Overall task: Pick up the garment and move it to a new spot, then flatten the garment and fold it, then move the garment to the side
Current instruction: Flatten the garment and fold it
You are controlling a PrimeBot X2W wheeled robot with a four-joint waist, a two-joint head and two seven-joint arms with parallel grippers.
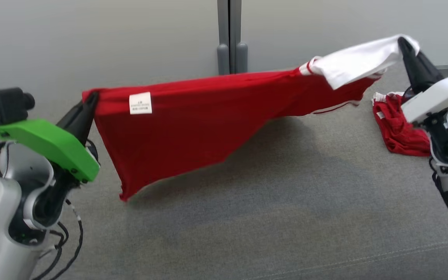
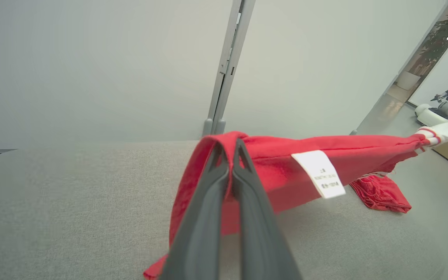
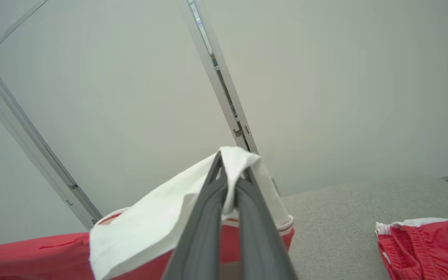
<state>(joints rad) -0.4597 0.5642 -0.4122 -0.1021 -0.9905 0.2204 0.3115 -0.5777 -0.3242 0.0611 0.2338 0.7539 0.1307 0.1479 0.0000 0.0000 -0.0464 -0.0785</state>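
A red garment (image 1: 193, 120) with a white sleeve (image 1: 358, 60) and a white label (image 1: 140, 103) hangs stretched in the air above the grey cushioned surface (image 1: 286, 202). My left gripper (image 1: 91, 97) is shut on its red edge at the left. My right gripper (image 1: 403, 42) is shut on the white sleeve at the upper right. The left wrist view shows the dark fingers (image 2: 208, 202) pinching red garment cloth (image 2: 270, 171). In the right wrist view the fingers (image 3: 208, 210) clamp the white sleeve (image 3: 150, 229). The garment's lower corner droops near the surface.
A second crumpled red piece of clothing (image 1: 399, 130) lies on the surface at the right, under my right arm; it is also in the left wrist view (image 2: 381, 194) and the right wrist view (image 3: 430, 245). Grey wall panels with a vertical post (image 1: 230, 37) stand behind.
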